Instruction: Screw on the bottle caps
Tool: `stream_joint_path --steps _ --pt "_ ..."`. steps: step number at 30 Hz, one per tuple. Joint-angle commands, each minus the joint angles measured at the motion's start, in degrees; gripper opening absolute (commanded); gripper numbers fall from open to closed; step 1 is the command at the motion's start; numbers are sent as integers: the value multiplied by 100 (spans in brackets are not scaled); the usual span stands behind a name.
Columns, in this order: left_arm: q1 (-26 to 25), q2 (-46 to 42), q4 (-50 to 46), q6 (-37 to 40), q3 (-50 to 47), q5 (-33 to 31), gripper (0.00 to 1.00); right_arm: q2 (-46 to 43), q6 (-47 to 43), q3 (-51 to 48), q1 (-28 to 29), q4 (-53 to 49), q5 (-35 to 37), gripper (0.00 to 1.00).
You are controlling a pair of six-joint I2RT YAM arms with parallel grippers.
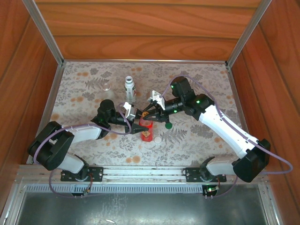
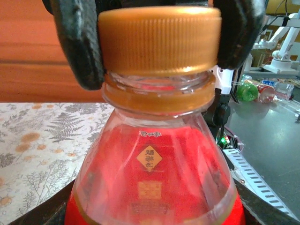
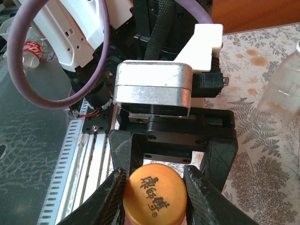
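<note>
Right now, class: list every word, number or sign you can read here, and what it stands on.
Cap: dark Chinese characters, too stylised to read.
Red bottle: gold diamond with characters, too small.
White bottle: label print too small.
Also legible: an ® sign on the cap.

**Legible markings at my work point**

Top face of the golden-brown cap (image 3: 154, 194), from my right wrist camera: three dark stylised Chinese characters in one row, which I cannot read with certainty. Front of the red bottle (image 2: 154, 187), from my left wrist camera: a gold diamond mark (image 2: 149, 158) holding three small Chinese characters. Below it is a fainter gold square mark (image 2: 149, 190), and above it a short line of tiny characters, all too blurred to read. On the white bottle (image 1: 130, 88), top view: a printed label, too small to read.
</note>
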Motion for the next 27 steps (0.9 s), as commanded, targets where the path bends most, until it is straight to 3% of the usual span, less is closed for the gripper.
stream_joint_path --steps 1,6,13,18,21,23,27 --pt "-44 -121 -92 247 -49 -198 59 -92 280 28 9 255 87 31" --pt "-36 -316 -108 417 27 -1245 59 -197 1149 -305 132 830 1403 29" --pt "-43 -208 -113 583 272 -2975 59 -129 2616 -840 710 1696 4783 29" --pt "-37 -56 -127 525 414 -3254 59 265 3186 -923 1156 1868 6690 31" --pt "-41 -84 -129 484 404 -3211 59 259 3242 -979 1186 2090 6706 32" --pt "-39 -156 -135 517 319 -3204 59 68 2953 -1065 1182 2357 6182 35" --pt "-19 -362 -333 731 73 -3007 59 -871 1860 -1615 1159 3112 4745 52"
